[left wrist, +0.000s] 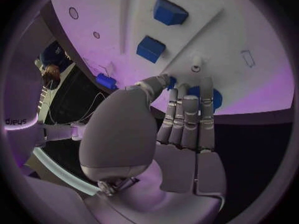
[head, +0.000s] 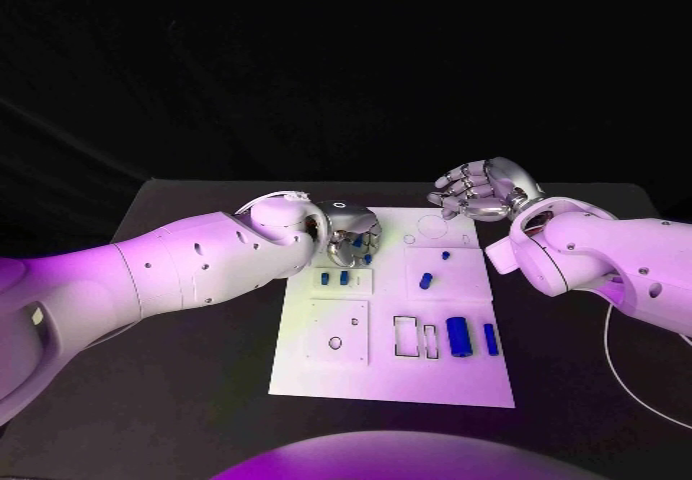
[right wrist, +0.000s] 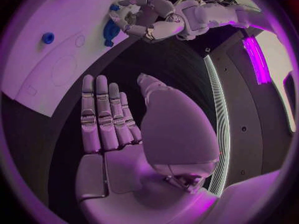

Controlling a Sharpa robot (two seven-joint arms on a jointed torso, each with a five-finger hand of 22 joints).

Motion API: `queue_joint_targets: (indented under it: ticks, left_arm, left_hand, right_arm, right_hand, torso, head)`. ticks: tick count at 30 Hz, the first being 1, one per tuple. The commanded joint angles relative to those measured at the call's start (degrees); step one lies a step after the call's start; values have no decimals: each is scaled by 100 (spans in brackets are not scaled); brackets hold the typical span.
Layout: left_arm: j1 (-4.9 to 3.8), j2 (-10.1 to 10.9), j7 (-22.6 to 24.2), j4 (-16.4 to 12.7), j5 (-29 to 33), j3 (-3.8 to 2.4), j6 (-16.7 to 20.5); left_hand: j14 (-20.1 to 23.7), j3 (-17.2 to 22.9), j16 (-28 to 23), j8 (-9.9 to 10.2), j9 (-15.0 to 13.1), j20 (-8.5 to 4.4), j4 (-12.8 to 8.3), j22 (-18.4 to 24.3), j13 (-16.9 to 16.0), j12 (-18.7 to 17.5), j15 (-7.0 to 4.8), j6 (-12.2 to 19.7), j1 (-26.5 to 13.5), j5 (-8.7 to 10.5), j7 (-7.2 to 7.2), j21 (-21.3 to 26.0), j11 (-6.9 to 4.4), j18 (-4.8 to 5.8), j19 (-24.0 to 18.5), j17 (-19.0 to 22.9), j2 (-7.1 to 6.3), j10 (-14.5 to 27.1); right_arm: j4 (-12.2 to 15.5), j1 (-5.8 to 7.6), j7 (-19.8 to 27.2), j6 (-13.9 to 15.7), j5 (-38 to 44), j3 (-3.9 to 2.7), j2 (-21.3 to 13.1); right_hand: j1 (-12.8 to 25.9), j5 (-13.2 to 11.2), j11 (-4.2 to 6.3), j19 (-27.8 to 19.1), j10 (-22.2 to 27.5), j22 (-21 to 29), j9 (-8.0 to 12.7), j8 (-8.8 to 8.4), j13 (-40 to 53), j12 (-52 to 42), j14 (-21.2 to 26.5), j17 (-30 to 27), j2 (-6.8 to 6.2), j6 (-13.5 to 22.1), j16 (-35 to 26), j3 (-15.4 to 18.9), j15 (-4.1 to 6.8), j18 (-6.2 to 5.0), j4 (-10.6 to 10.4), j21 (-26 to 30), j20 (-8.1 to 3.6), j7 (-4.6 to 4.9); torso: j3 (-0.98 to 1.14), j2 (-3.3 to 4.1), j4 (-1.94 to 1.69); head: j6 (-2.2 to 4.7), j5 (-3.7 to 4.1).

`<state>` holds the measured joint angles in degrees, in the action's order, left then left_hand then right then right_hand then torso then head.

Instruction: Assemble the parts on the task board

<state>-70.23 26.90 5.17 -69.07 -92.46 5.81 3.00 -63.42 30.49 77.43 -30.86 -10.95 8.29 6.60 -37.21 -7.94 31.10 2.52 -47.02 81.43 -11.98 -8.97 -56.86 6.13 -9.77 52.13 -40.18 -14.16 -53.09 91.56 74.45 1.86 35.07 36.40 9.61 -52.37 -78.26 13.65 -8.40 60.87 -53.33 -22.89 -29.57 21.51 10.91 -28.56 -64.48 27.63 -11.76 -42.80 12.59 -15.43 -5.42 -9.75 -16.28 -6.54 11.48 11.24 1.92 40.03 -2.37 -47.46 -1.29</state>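
The white task board (head: 325, 370) lies in the middle of the table. My left hand (head: 343, 232) reaches down onto its far left corner; its thumb and fingers (left wrist: 187, 109) are still part open over a blue round part (left wrist: 215, 98) at the board's edge. Two small blue blocks (head: 326, 278) (head: 348, 279) lie just in front of that hand, also seen as blue blocks (left wrist: 169, 11) (left wrist: 150, 49). My right hand (head: 483, 190) hovers above the board's far right corner, its fingers (right wrist: 99, 114) stretched out and holding nothing.
More blue parts lie on the board: a short one (head: 427, 281), a tiny one (head: 446, 255), a thick bar (head: 459, 337) and a thin bar (head: 490, 338). Two empty slots (head: 405, 335) sit beside them. A white cable (head: 613, 350) runs along the table's right.
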Motion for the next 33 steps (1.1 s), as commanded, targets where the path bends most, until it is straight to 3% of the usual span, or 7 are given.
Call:
queue_joint_targets:
  ticks: [1, 27, 30, 33]
  left_arm:
    - [5, -18, 77, 4, 17, 1, -141]
    - [8, -38, 184, 0, 139, 5, -228]
    - [8, -40, 171, 6, 141, 5, -238]
    - [8, -40, 151, 16, 141, 5, -231]
  left_hand:
    - [-78, 55, 70, 11, 1, -12, -10, -31, 13, -41, -18, -83, 4, 34, 17, -54, -17, -77, 23, -75, 82, -97]
    - [-188, 75, 184, 98, 26, -33, -35, -90, 56, -123, -36, -99, -42, 90, 21, -137, -34, -77, 21, -181, 107, -167]
    - [-214, 105, 209, 112, 28, -36, -64, -107, 67, -145, -39, -121, -13, 88, 19, -160, -38, -76, 19, -211, 142, -190]
    - [-414, 232, 340, 107, 12, -71, -219, -191, 68, -146, -85, -257, 147, 115, 20, -292, -85, -83, 53, -465, 308, -344]
  right_arm:
    - [6, -2, 53, -45, 25, -1, 6]
    - [0, -1, 44, -48, 25, -1, 13]
    - [0, -1, 43, -48, 25, -1, 12]
    - [1, -1, 42, -47, 25, -1, 11]
  right_hand:
    - [9, 1, -32, 19, 4, 5, 10, 38, -5, -9, -28, -5, 29, 28, -14, 19, -11, -68, 1, 37, 20, 139]
    - [9, 1, -32, 19, 4, 5, 10, 38, -5, -9, -28, -5, 29, 28, -14, 19, -11, -68, 1, 37, 20, 139]
    - [9, 1, -32, 19, 4, 5, 10, 38, -5, -9, -28, -5, 29, 28, -14, 19, -11, -68, 1, 37, 20, 139]
    - [9, 1, -32, 19, 4, 5, 10, 38, -5, -9, -28, -5, 29, 28, -14, 19, -11, -68, 1, 37, 20, 139]
  torso:
    - [3, -3, 2]
    - [0, 3, 1]
    - [-2, 1, 0]
    - [-1, 3, -3]
  head:
    - [2, 0]
    - [15, 11]
    - [13, 11]
    - [11, 14]
